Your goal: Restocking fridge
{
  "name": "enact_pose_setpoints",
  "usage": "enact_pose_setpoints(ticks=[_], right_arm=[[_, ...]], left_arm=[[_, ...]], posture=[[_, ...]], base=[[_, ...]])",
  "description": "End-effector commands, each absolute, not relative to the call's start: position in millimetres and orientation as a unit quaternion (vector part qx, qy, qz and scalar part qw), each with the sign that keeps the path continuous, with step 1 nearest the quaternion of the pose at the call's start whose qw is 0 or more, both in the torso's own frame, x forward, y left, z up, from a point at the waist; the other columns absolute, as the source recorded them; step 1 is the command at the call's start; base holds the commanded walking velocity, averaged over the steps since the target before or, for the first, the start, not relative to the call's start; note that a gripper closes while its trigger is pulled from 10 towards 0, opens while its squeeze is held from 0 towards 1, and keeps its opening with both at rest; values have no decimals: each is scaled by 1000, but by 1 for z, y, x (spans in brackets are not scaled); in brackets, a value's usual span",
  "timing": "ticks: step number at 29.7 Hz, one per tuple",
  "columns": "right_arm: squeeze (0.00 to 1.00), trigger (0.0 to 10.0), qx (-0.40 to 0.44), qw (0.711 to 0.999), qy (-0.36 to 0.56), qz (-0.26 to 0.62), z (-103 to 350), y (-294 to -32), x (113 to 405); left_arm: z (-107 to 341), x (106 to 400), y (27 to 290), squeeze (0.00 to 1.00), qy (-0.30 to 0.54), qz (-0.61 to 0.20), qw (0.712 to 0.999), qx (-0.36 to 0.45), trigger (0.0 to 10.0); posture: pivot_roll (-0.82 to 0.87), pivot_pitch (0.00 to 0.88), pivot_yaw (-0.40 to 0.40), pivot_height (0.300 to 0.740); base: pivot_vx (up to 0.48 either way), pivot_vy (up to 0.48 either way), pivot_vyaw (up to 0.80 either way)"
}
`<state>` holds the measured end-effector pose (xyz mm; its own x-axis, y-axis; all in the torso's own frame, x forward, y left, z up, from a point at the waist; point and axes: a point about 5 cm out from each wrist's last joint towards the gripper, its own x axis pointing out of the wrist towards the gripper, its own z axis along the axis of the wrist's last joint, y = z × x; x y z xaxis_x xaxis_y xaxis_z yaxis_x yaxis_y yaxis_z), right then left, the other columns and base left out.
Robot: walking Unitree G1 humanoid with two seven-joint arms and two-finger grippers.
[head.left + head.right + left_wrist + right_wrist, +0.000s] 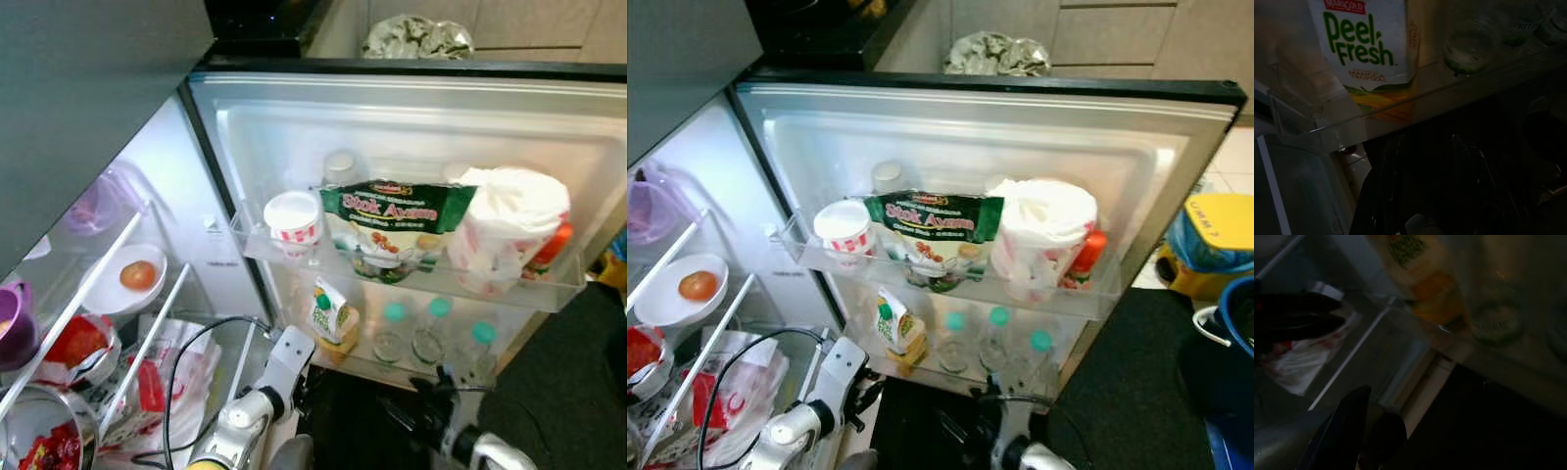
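- Juice carton [333, 315] stands upright in the lower door shelf [392, 367], at 9 o'clock of the green-capped bottles [431, 333], the rail retaining it.
- Left gripper [294, 345] sits just below the carton; its jaws' state cannot be told.
- Right gripper [431, 387] sits low at 6 o'clock; jaws likewise unclear.

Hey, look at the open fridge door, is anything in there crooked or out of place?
The juice carton on the lower door shelf is turned at an angle but standing upright. The bottles beside it stand straight.
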<state>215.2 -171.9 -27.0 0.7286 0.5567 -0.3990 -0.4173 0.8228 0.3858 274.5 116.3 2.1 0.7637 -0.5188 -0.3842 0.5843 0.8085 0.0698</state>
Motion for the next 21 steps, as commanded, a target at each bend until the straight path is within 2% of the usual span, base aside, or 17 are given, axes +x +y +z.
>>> enact_pose_setpoints(ticks=[1, 5, 9, 12, 21], right_arm=[[0, 10000, 174, 915, 260, 255, -29, -176, 205], [0, 10000, 173, 919, 272, 227, -34, -186, 195], [0, 10000, 111, 931, 289, 194, -45, -191, 186], [0, 10000, 69, 930, 329, 151, -57, -194, 181], [0, 10000, 9, 923, 383, 44, -68, -217, 178]], left_arm=[[-8, 265, 119, 0, 194, -289, 933, 90, 10000], [-13, 261, 126, 0, 203, -271, 937, 80, 10000], [-25, 251, 136, 0, 233, -242, 939, 68, 10000], [-41, 236, 145, 0, 279, -208, 935, 66, 10000], [-54, 215, 153, 0, 303, -165, 937, 49, 10000]], posture=[[-119, 107, 85, 611], [-126, 92, 81, 611], [-134, 68, 74, 611], [-138, 53, 50, 611], [-93, 30, -28, 611]], base=[[0, 0, 0], [0, 0, 0], [0, 0, 0], [0, 0, 0], [0, 0, 0]])
